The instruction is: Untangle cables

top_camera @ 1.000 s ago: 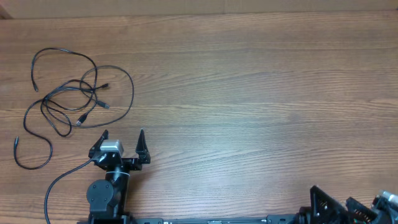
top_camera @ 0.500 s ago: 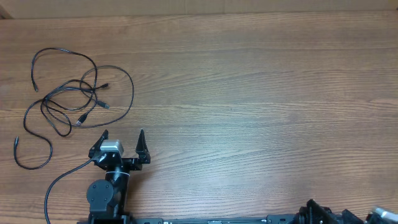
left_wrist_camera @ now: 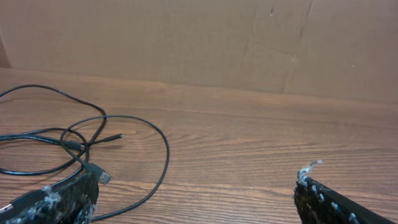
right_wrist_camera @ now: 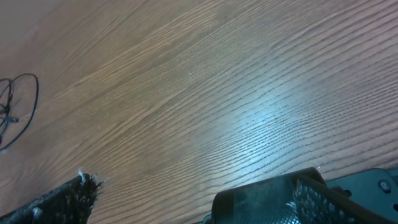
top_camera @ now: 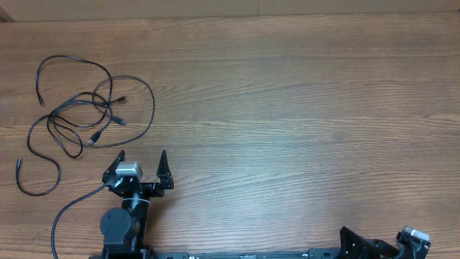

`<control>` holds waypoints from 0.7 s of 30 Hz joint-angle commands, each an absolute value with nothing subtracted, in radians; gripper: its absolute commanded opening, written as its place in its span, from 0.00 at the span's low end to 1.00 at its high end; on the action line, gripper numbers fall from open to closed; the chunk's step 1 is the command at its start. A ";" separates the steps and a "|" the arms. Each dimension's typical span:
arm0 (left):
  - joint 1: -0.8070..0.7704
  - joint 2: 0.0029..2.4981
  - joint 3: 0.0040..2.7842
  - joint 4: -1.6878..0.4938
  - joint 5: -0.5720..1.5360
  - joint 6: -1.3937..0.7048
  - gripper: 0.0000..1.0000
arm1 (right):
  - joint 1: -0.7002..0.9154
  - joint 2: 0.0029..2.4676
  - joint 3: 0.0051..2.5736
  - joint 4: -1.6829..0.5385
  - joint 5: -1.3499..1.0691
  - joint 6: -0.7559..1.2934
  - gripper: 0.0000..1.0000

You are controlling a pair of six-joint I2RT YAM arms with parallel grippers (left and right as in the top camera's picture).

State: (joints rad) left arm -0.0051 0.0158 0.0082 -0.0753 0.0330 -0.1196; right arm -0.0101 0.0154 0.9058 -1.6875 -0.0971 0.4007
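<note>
The cables (top_camera: 93, 98) lie in a loose tangle of thin black loops on the wooden table (top_camera: 302, 108). They are beyond and to the left of the left gripper (top_camera: 142, 154), near it but not touching, and one small plug end rests close ahead of its left finger. The left gripper has its jaws spread wide and holds nothing. Far to its right, at the table's near edge, the right gripper (right_wrist_camera: 193, 186) is likewise spread wide and empty.

No text, label, brand, number or sign can be read in any view.
</note>
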 commanded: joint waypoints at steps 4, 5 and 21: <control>-0.010 0.005 0.005 -0.078 0.026 -0.101 1.00 | 0.009 0.004 0.903 -1.648 -0.140 0.413 1.00; -0.010 0.005 0.005 -0.078 0.026 -0.101 1.00 | 0.009 0.004 0.903 -1.624 -0.155 0.413 1.00; -0.010 0.005 0.005 -0.078 0.026 -0.101 1.00 | 0.012 0.004 0.703 -0.418 -0.178 0.192 1.00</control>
State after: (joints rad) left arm -0.0051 0.0154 0.0082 -0.0757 0.0326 -0.1196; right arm 0.0071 0.0124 0.7864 -0.5209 -0.1761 0.2478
